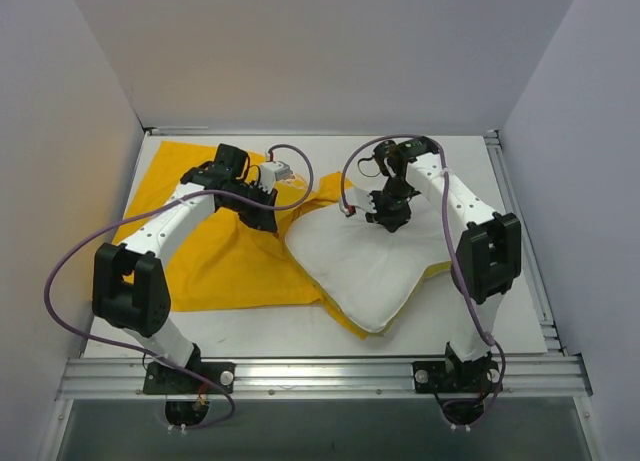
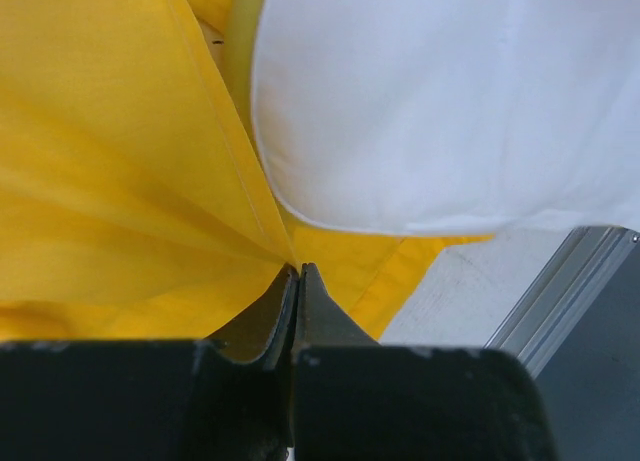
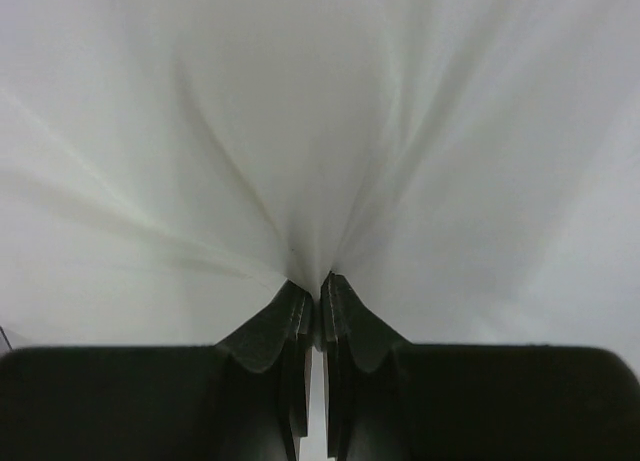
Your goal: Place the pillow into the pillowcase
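Observation:
The yellow pillowcase (image 1: 215,261) lies spread over the left half of the table, plain side up. My left gripper (image 1: 262,213) is shut on a pinch of its fabric near its right edge; in the left wrist view the cloth (image 2: 110,171) fans out from the closed tips (image 2: 297,271). The white pillow (image 1: 370,261) lies to the right, its near corner raised and a yellow edge showing along its right side. My right gripper (image 1: 388,217) is shut on a fold of the pillow's top near its middle, and white cloth (image 3: 320,131) fills the right wrist view above the tips (image 3: 320,281).
White walls close in the table on three sides. A metal rail (image 1: 320,373) runs along the near edge with both arm bases on it. Another rail (image 1: 522,231) borders the right side. Purple cables loop from both arms.

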### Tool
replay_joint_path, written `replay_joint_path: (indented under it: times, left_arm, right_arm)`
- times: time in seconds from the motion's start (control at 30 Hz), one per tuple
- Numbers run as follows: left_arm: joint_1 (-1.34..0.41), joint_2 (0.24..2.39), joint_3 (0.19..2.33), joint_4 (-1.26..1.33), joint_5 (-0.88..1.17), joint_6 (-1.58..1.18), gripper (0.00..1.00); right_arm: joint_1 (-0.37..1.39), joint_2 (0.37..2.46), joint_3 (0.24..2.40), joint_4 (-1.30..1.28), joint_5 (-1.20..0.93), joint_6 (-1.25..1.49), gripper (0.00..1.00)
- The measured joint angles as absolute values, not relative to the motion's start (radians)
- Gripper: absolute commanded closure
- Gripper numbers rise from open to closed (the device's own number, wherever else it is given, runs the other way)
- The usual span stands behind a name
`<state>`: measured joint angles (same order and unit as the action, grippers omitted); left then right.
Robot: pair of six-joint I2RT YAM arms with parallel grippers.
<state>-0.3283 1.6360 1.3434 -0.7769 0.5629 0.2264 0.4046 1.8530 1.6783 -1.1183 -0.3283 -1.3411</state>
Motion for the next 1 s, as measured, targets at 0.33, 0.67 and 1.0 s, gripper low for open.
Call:
replay_joint_path:
  times: [0.33,0.67,1.0]
  left_arm:
    - [-0.328,1.636,1.372,-0.835,0.575,0.304,1.0]
    - [-0.328,1.745,1.594,-0.933,0.61,0.386,0.89]
    - [-0.327,1.816,1.687,-1.031,0.658,0.467,0.92]
  right_arm:
    - [0.353,2.055,1.977,-1.143,-0.349,-1.222,1.0]
    - [0.382,2.074,2.12,-1.147,-0.417,-1.082,1.0]
    - [0.465,2.259,2.106,-1.082,-0.421,-0.929,1.0]
